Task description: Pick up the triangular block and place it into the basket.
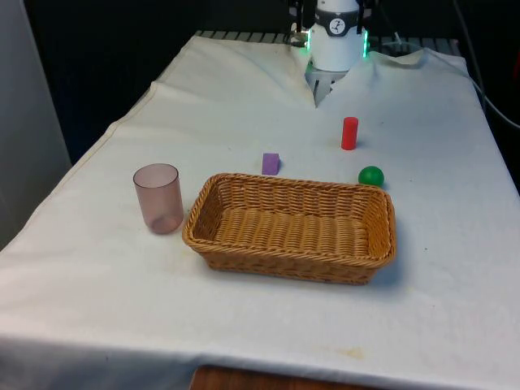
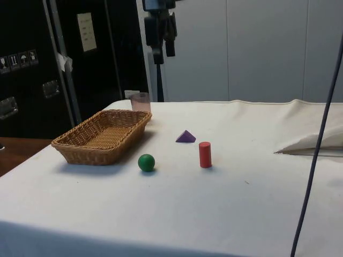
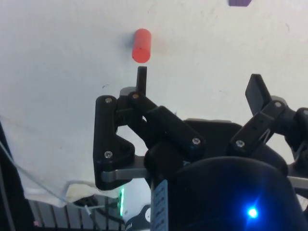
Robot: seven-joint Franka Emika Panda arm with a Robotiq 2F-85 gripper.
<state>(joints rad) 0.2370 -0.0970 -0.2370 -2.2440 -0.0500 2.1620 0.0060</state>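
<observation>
The purple triangular block [image 1: 270,163] lies on the white cloth just behind the wicker basket's [image 1: 290,184] far rim. In the side view the block [image 2: 185,137] rests between the basket [image 2: 99,153] and a red cylinder. My gripper [image 2: 164,51] hangs high above the table's far end, well away from the block. In the wrist view the gripper [image 3: 198,76] is open with nothing between its fingers, and the block [image 3: 239,2] lies far off at the picture's edge.
A red cylinder [image 1: 349,133] stands upright behind the basket. A green ball [image 1: 371,175] lies by the basket's far corner on the front view's right. A translucent pinkish cup [image 1: 158,197] stands at the basket's end on the front view's left.
</observation>
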